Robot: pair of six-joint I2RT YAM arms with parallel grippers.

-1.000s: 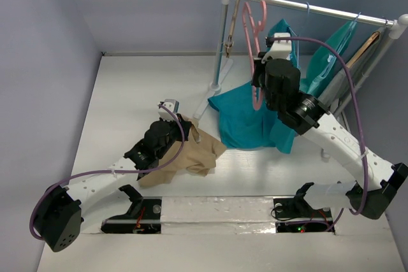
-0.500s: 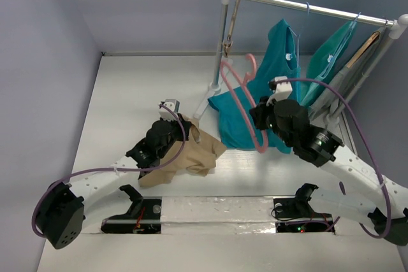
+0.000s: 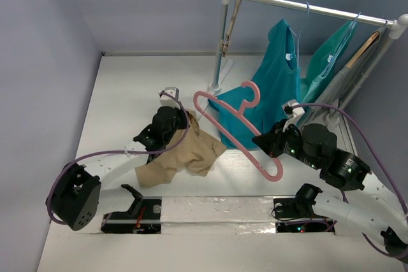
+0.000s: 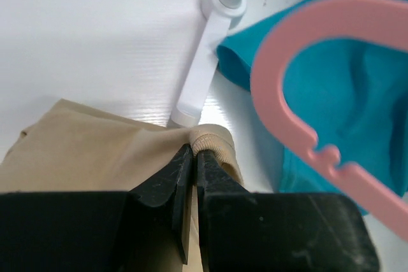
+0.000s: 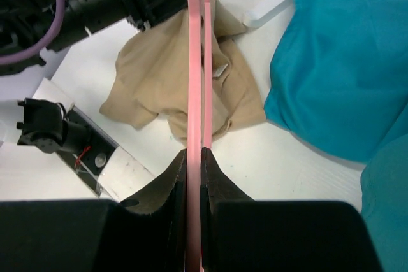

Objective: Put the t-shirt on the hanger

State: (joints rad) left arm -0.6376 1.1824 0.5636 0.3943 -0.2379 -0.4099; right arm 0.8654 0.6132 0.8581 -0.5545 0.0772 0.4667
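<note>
Shirt gripped, hanger in hand — dressing not yet begun.
The t-shirt (image 3: 182,157) is seen crumpled on the table (image 3: 127,87), left of centre in the top view, with its collar clamped by the closed left gripper (image 4: 193,154). The hanger (image 5: 194,62) is held off the rail (image 3: 306,7) at mid-frame by the right gripper (image 5: 194,160), shut on its pink rim. One curved end is poised near the collar, apart from it. Nothing is threaded — both shoulders are left to do.
</note>
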